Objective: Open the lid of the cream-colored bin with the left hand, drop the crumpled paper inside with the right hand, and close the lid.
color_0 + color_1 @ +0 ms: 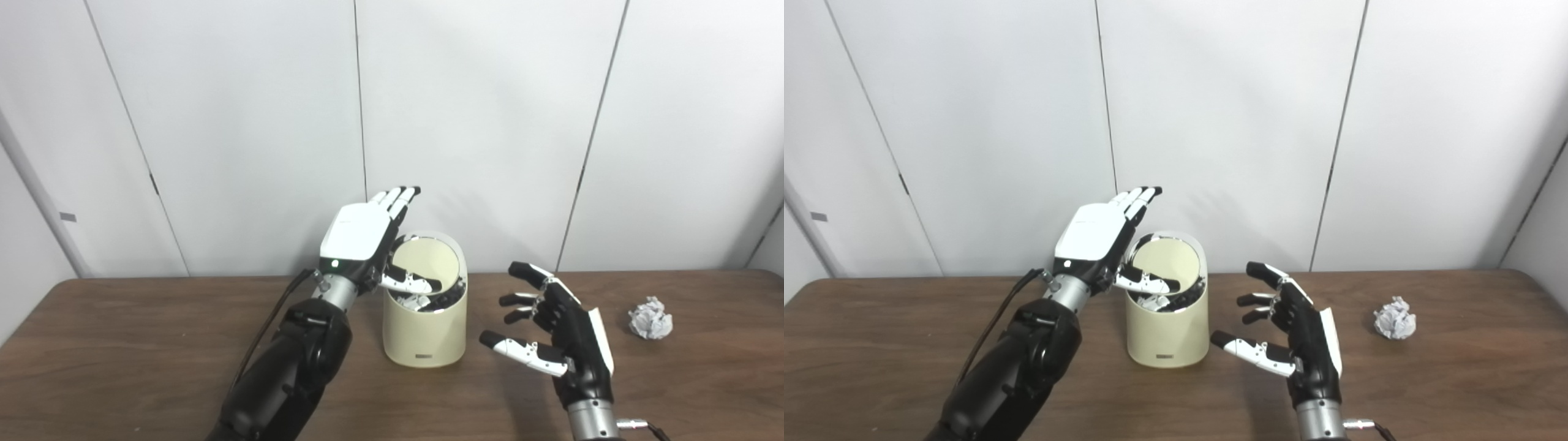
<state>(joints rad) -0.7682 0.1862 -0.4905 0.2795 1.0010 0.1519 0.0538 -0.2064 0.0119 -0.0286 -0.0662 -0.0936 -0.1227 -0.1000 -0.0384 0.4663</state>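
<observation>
Fingers (398, 197) of the left hand (361, 236) are spreading flat, propping the lid (429, 260) up; right hand (560, 334) is hovering unclenched beside the bin (422, 334), crumpled paper (650, 318) sitting ungrasped toward the surface's (122, 343) right edge.

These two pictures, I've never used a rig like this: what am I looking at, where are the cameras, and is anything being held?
Both pictures come from two cameras side by side on the robot's head, so they show one scene from slightly different spots. The black and white shapes rising from the bottom edge are the robot's arms, each ending in a hand. The left hand is raised flat beside the cream-colored bin, thumb reaching across the opening; the lid stands tipped up at the back. White paper already lies inside. The right hand hovers beside the bin, fingers spread, holding nothing. Another crumpled paper sits on the brown table, farther right.
</observation>
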